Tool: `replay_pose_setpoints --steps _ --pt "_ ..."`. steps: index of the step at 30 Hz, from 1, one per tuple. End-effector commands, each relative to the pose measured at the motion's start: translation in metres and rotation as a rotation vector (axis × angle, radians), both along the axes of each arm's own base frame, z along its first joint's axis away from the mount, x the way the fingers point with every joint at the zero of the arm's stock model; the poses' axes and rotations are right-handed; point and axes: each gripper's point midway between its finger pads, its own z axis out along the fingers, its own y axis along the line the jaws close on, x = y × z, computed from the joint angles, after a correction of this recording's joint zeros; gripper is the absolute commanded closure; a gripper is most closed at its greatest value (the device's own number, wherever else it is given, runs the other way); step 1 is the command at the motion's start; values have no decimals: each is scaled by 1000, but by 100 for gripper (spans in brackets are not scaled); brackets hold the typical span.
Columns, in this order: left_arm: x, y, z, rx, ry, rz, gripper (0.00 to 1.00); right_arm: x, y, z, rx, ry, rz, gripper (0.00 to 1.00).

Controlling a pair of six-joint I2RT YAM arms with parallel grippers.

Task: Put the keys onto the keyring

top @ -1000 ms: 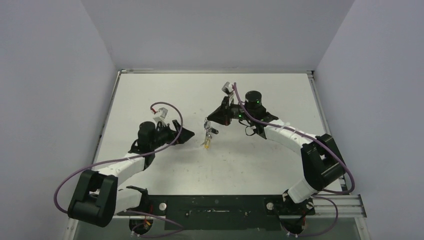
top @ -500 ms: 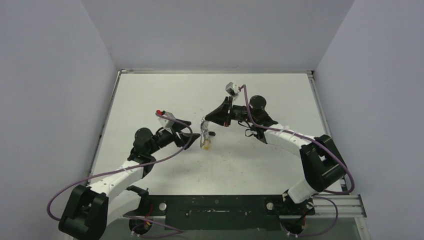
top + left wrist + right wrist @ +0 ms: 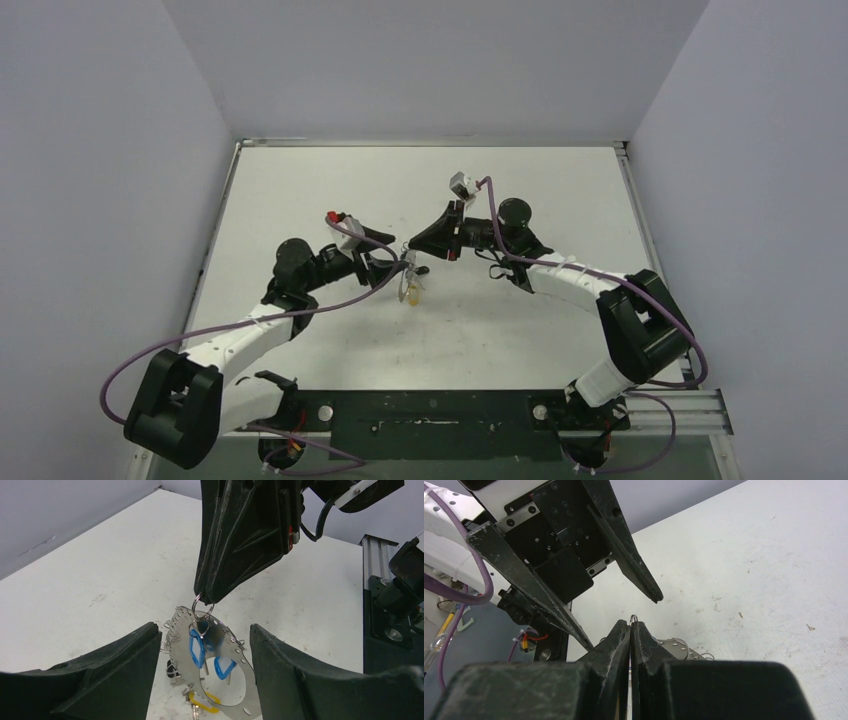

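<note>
While the right claw [image 3: 630, 626] is clamped tight on a small wire loop [image 3: 634, 617], the keyring [image 3: 179, 640] hangs straight down from its tips. And what a bundle: a silvery hoop with the keys [image 3: 196, 649] swinging off it, two blue heads just under the pinch. A yellow-headed key [image 3: 205, 709] sits lowest of all. Over comes the left claw [image 3: 205, 627], jaws standing wide, one finger on each side of the bundle and neither touching it. The keyring sits right between those fingers, tilted. Below it is the white tabletop [image 3: 100, 585]; whether the lowest key brushes it, I cannot tell.
</note>
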Motion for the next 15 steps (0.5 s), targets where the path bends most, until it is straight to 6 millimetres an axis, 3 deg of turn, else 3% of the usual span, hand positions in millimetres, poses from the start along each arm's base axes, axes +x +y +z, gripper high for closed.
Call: replay_pose_setpoints --steps 1,7,15 --pt "-1 3 36 -9 -142 -4 35 -10 -1 39 82 -137 31 100" --pt "-5 25 44 -14 -147 79 33 -17 -4 43 79 -162 46 100" --pt "-14 21 41 1 -90 -60 35 -29 -5 38 46 -184 87 100"
